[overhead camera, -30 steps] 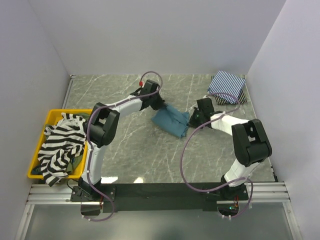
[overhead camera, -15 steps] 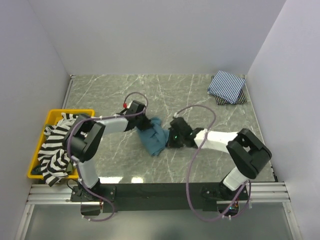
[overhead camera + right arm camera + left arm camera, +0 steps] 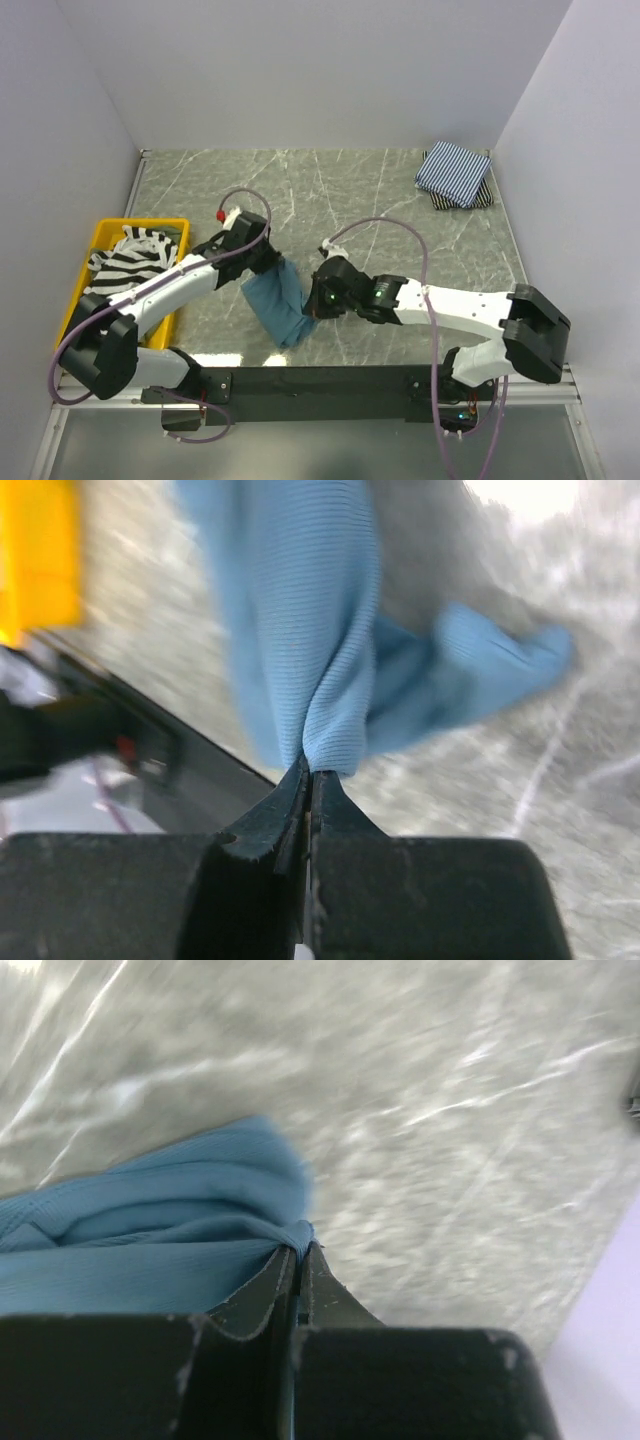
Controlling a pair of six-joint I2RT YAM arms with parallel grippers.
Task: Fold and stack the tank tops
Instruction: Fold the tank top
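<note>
Both hands have come back toward the near edge of the grey marbled surface (image 3: 400, 220) within the last second, and the plain teal-blue cloth tank top (image 3: 280, 310) has come with them. A second ago it lay around the middle of the surface. Now it sits near and a little left of centre, held as a broad, roughly rectangular piece between the two arms. The left hand (image 3: 275, 265) is pinched tight on a gathered edge at the piece's far end, and its wrist view shows the fingers (image 3: 262, 1295) closed with teal cloth (image 3: 150, 1220) wedged between them. The right hand (image 3: 315, 300) is clamped the same way on a fold (image 3: 300, 610) at the piece's right side, with the rest of the cloth trailing away from it. I judge this a repositioning pull: the teal top has been dragged to a nearer working spot and is already partly folded. The folded navy-and-white pinstriped top (image 3: 455, 168) rests in the far right corner on a darker piece of cloth (image 3: 470, 201), where the stack appears to be started. The black-and-white striped top (image 3: 125, 262) is in the yellow plastic bin (image 3: 150, 222) at the left.
</note>
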